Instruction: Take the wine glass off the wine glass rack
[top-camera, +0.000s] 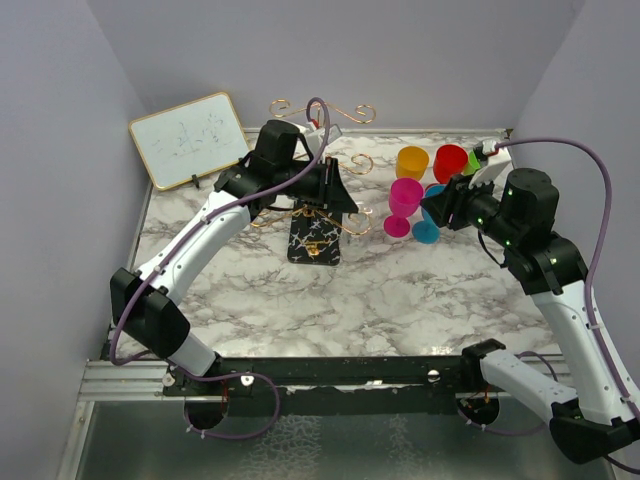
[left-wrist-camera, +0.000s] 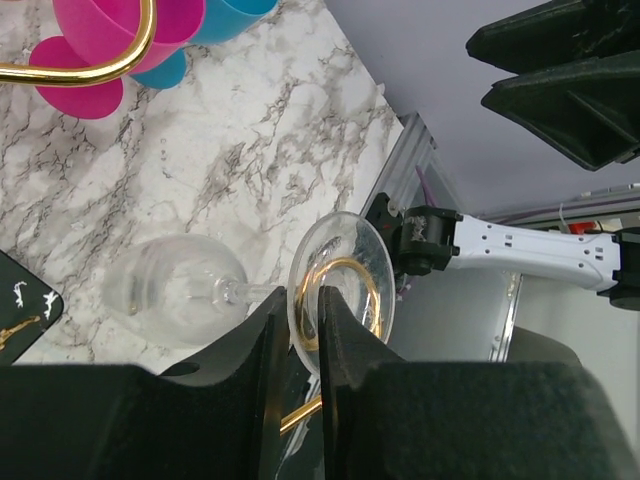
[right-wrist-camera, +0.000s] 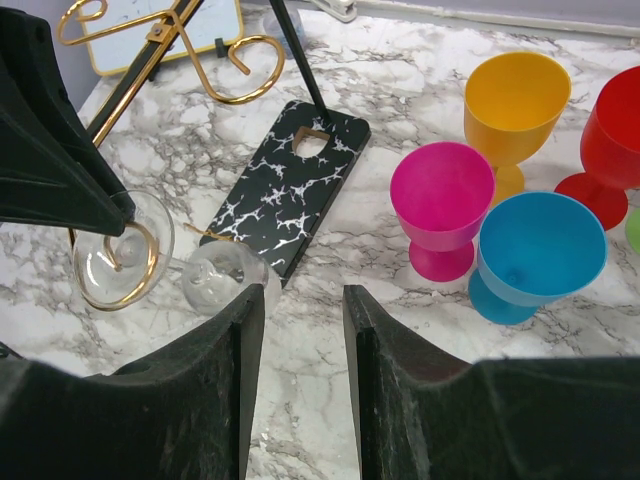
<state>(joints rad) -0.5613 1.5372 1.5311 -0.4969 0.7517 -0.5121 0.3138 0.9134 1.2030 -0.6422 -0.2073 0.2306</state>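
Observation:
The wine glass rack (top-camera: 315, 240) is a gold wire stand on a black white-veined base (right-wrist-camera: 290, 190), standing mid-table. A clear wine glass (left-wrist-camera: 175, 285) hangs bowl-down from a curled gold arm that passes round its stem under the foot (left-wrist-camera: 345, 265). My left gripper (left-wrist-camera: 305, 300) has its jaws closed on the rim of that foot; in the top view it sits at the rack's right side (top-camera: 340, 195). The glass also shows in the right wrist view (right-wrist-camera: 220, 280), left of my right gripper (right-wrist-camera: 305, 295), which stands open over bare marble with nothing between its fingers.
Coloured plastic goblets stand at the back right: pink (top-camera: 405, 200), blue (top-camera: 430, 225), yellow (top-camera: 412, 160) and red (top-camera: 450, 160). A small whiteboard (top-camera: 190, 138) leans at the back left. Grey walls enclose the table on three sides.

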